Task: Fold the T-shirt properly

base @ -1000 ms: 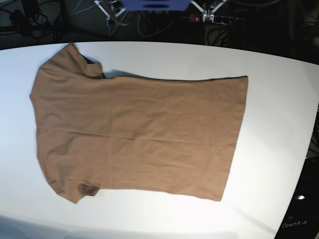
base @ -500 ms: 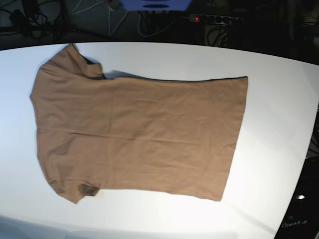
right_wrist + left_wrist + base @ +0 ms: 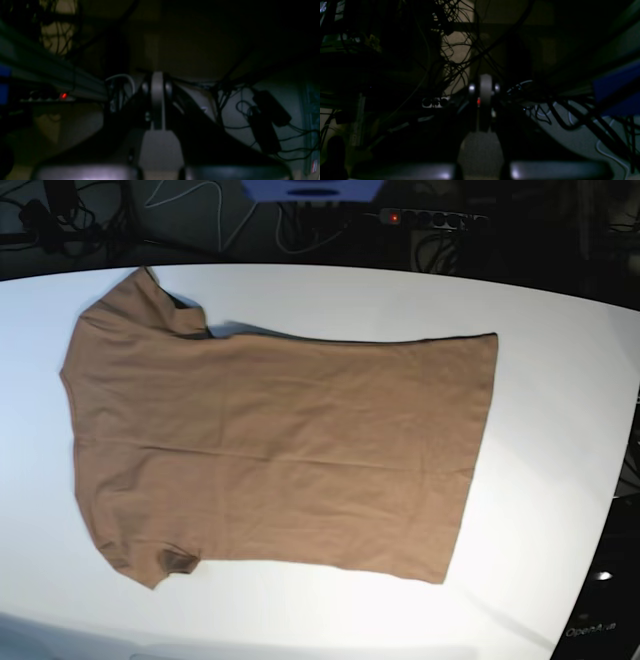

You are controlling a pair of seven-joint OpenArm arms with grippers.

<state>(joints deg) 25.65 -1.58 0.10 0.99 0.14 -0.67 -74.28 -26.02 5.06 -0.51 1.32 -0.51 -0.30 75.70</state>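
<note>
The tan-brown T-shirt (image 3: 280,450) lies spread flat on the white table (image 3: 560,420), neck and sleeves to the left and hem to the right. Neither arm shows in the base view. In the left wrist view my left gripper (image 3: 485,100) hangs in a dark space with its fingers pressed together and nothing between them. My right gripper (image 3: 157,100) looks the same in the right wrist view: shut and holding nothing. Neither wrist view shows the T-shirt.
Behind the table's far edge lie a power strip (image 3: 430,218) with a red light, tangled cables (image 3: 190,200) and a blue frame part (image 3: 312,188). Both wrist views show cables and dim floor.
The gripper tips that showed at the top edge of the base view a second ago have drawn back out of sight. The T-shirt has not moved.
</note>
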